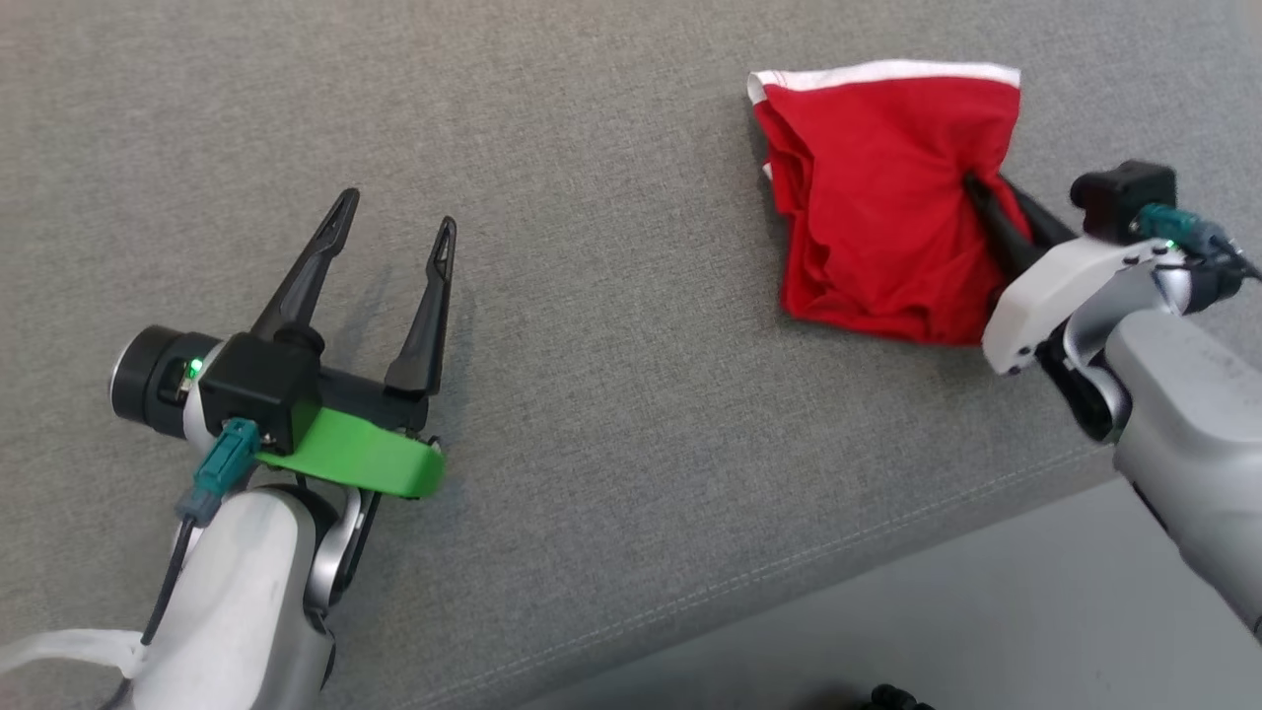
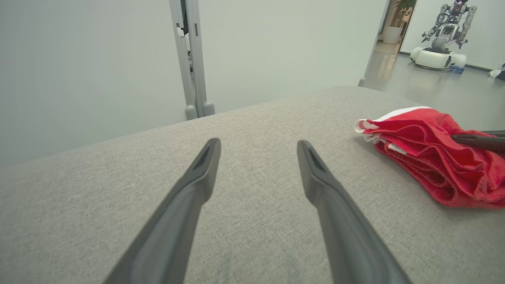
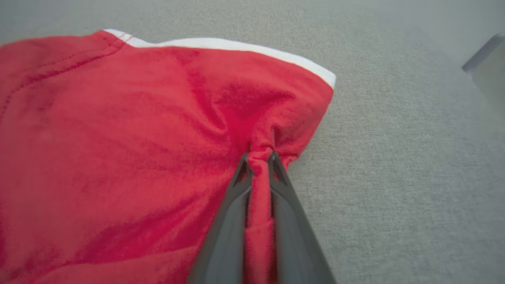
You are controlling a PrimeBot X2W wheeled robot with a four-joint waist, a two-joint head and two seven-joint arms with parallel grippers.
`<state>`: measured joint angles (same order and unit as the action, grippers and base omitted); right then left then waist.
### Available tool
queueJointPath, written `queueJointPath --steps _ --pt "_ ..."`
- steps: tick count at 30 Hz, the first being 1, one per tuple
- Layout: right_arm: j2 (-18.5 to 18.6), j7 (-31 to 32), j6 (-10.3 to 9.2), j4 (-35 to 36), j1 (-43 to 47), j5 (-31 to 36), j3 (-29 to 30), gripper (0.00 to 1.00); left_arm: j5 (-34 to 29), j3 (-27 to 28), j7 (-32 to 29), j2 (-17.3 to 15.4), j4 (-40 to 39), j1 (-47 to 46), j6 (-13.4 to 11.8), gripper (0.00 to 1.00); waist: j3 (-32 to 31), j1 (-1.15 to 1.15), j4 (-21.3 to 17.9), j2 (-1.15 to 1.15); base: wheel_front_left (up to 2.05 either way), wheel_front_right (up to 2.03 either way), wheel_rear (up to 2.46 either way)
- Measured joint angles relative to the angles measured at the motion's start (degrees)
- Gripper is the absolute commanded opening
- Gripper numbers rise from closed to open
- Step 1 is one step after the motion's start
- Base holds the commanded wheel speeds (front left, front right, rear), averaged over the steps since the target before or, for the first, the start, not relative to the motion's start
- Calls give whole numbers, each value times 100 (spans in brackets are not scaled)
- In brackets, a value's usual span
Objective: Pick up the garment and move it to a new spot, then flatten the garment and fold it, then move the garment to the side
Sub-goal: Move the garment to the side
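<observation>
Grey cushion stretches between spread left hand and right hand pinching the garment, seemingly its edge.

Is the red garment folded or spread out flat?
Folded and bunched, not flat: the red garment lies doubled in rumpled layers, and the right hand pinches a pleat.

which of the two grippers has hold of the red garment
The right gripper: it is shut on a fold of the red garment. The left gripper stands open over the grey surface, touching nothing.
</observation>
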<state>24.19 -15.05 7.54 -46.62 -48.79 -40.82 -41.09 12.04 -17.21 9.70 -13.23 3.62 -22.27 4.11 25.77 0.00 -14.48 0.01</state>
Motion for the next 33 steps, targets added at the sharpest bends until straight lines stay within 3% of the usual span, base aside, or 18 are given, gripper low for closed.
queueJointPath --steps 9,18,22,23,24,25,33 --pt "457 0 0 -94 -857 786 571 0 -87 -178 -229 -102 -382 -473 93 100 631 0 -146 0 0 0 0" --pt "922 0 0 -469 -1436 1305 838 0 -160 -424 -257 -159 -703 -865 172 100 1304 1 43 0 0 0 0" --pt "947 0 0 -777 -1561 1463 979 0 -162 -526 -219 -125 -738 -949 189 100 1504 1 178 0 0 0 0" --pt "935 0 1 -875 -1609 1475 1047 4 -162 -541 -204 -115 -738 -965 191 100 1540 1 216 0 0 0 0" --pt "931 0 1 -989 -1664 1502 1126 47 -160 -547 -191 -110 -732 -982 192 100 1570 1 252 -1 0 0 0" --pt "929 0 1 -1042 -1711 1549 1230 100 -158 -552 -152 -105 -720 -990 192 100 1595 1 288 0 0 0 0" --pt "838 -1 0 -802 -1588 1891 2011 100 -52 -526 38 -78 -438 -966 166 100 1454 1 433 -1 0 0 0"
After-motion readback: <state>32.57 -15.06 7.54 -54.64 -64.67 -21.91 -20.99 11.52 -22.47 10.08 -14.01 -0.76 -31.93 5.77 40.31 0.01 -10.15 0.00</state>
